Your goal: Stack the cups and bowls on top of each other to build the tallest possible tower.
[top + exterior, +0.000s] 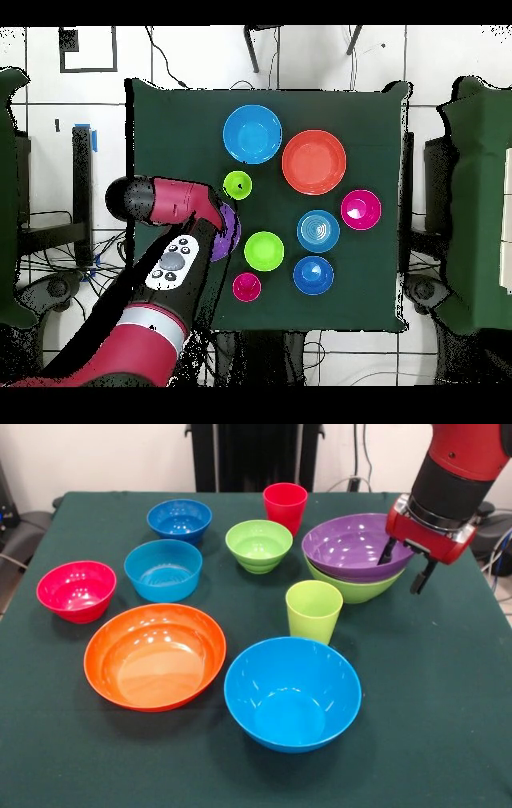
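The worktop (448, 744) carries every piece, and most lie loose. Largest are the orange bowl (154, 656) and the big light blue bowl (292, 692), both well away from the claw (405, 570), toward the front of the cloth. The tower (356, 556) so far is only the purple bowl (352, 546) nested in the large lime-green bowl (356, 590). It sits right at the claw: one finger hangs over the purple rim and the other outside it, so the jaws stand apart, straddling the bowl wall and holding nothing.

Next in size, the small light blue bowl (163, 569), the pink-red bowl (77, 590), the small green bowl (258, 545) and the dark blue bowl (179, 519) sit far across from the claw. The lime-green cup (313, 610) stands upright just beside the tower, nearest the claw; the red cup (285, 507) stands upright on the cloth behind the stack, not in it.

I judge the build barely begun. The next move seems to call for either closing on the purple rim or lifting clear to fetch another bowl, kept level so the nested pair stays put.
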Robot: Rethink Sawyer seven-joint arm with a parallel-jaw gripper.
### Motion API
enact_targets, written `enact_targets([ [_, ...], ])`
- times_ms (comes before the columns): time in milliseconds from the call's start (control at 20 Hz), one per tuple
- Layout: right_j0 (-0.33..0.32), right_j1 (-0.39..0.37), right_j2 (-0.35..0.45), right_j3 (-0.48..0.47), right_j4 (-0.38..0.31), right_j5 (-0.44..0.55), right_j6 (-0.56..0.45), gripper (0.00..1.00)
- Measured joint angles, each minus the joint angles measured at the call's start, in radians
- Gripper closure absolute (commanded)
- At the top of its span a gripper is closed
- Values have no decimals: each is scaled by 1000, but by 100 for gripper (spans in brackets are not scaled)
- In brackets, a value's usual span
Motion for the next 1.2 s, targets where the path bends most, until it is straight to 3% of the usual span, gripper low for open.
enact_targets([
  [1200, -28, 3, 46, 16, -23, -131, 0, 0],
])
